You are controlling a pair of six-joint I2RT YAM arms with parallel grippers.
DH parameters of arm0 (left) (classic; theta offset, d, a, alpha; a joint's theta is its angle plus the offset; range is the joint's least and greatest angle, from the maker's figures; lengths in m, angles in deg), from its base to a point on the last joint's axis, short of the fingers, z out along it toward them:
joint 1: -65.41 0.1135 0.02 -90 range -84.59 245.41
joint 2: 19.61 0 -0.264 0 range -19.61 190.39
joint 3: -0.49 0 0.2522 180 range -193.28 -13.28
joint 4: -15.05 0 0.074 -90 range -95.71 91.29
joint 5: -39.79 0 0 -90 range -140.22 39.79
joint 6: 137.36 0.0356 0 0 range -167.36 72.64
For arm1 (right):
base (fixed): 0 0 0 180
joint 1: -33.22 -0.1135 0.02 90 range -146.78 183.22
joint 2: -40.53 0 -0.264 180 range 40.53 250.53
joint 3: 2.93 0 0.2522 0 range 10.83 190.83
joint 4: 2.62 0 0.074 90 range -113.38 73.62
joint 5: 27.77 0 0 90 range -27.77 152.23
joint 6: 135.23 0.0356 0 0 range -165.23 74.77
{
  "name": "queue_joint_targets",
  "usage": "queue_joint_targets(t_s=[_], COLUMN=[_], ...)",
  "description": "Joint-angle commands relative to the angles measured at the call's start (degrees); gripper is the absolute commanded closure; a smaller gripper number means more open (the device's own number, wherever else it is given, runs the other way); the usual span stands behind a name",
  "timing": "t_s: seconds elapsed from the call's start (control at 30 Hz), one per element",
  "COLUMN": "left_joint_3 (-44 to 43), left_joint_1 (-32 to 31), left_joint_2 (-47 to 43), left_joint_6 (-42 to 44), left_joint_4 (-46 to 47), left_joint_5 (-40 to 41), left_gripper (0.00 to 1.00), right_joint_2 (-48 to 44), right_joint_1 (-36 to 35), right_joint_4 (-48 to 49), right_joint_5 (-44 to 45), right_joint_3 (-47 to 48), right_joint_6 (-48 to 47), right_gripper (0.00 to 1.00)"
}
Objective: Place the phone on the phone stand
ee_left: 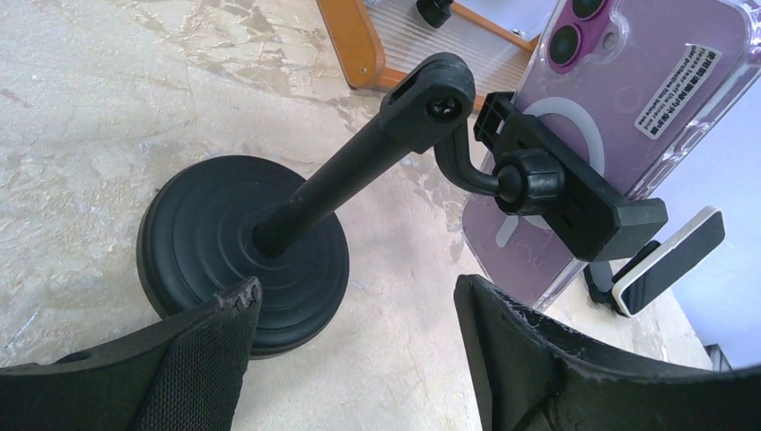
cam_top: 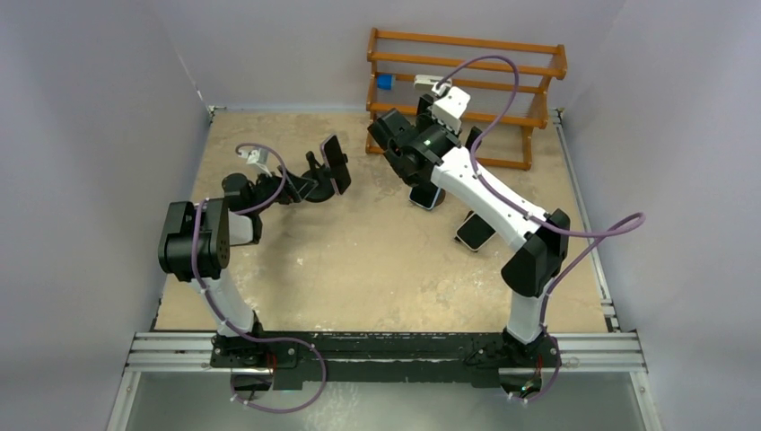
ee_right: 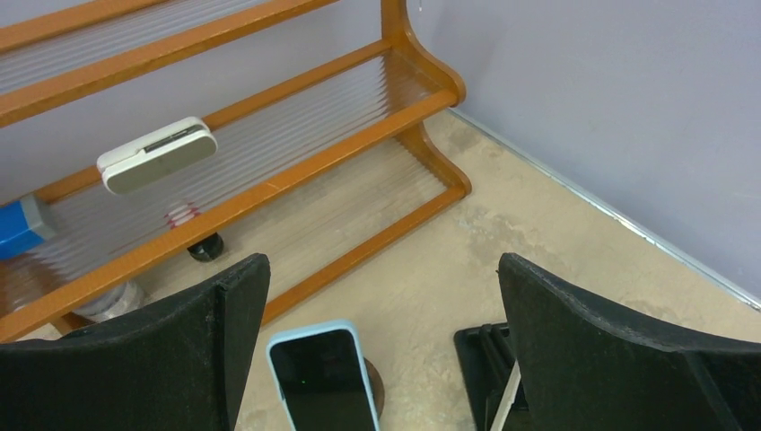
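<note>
A black phone stand with a round base [ee_left: 242, 251] stands on the table left of centre [cam_top: 316, 187]. Its clamp [ee_left: 574, 202] grips a purple phone in a clear case [ee_left: 628, 81], which sits upright and tilted; the phone also shows in the top view [cam_top: 336, 163]. My left gripper [ee_left: 354, 301] is open and empty, its fingers just in front of the base without touching it. My right gripper [ee_right: 381, 269] is open and empty, hovering above a blue-cased phone [ee_right: 323, 377] that leans on a small round stand [cam_top: 427, 196].
A wooden rack [ee_right: 269, 180] stands at the back right [cam_top: 467, 81] with a white device [ee_right: 157, 153] and a blue object [ee_right: 18, 224] on it. A white-edged phone [cam_top: 476, 232] rests on another stand by the right arm. A black holder [ee_right: 489, 359] lies under the right finger.
</note>
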Motion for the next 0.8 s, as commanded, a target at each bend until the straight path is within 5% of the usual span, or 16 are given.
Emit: queue_joint_targets(t_s=[0.0,0.07,0.1,0.17,0.2,0.3,0.43,0.77], left_joint_3=[-1.66,-1.66,-1.66,-1.61,-1.57,-1.47,-1.59,-1.96], left_joint_1=[-0.39,-0.48,-0.48,-0.57,-0.57,-0.57,-0.67,-1.0], left_joint_2=[-2.88,-2.98,-2.95,-2.85,-2.92,-3.94,-3.55,-1.88], left_joint_6=[2.44,2.49,2.49,2.49,2.6,3.69,3.94,2.43], left_joint_4=[0.95,0.94,1.01,1.19,1.2,-0.15,-0.12,2.12], left_joint_5=[-0.86,-0.86,-0.86,-0.94,-1.03,-0.33,-0.43,-1.93], left_gripper=[0.22,0.22,0.22,0.22,0.22,0.22,0.22,0.22], right_joint_2=[-1.86,-3.54,-6.38,-21.42,-27.01,-22.55,-24.75,-40.19], right_joint_1=[-1.48,-1.83,-1.84,-1.47,-1.46,-1.14,-1.14,9.8], right_joint_4=[0.69,7.09,18.5,69.1,87.56,68.36,77.4,46.27], right_joint_5=[2.31,-0.25,-3.7,-20.8,-23.99,-21.77,-24.52,-28.95], right_joint_3=[3.47,2.01,-2.07,-25.37,-35.88,-26.44,-31.21,-42.54], right_joint_6=[-5.07,-11.16,-21.23,-62.65,-68.82,-59.24,-65.02,-33.25], right_gripper=[0.01,0.01,0.01,0.02,0.03,0.04,0.03,0.02])
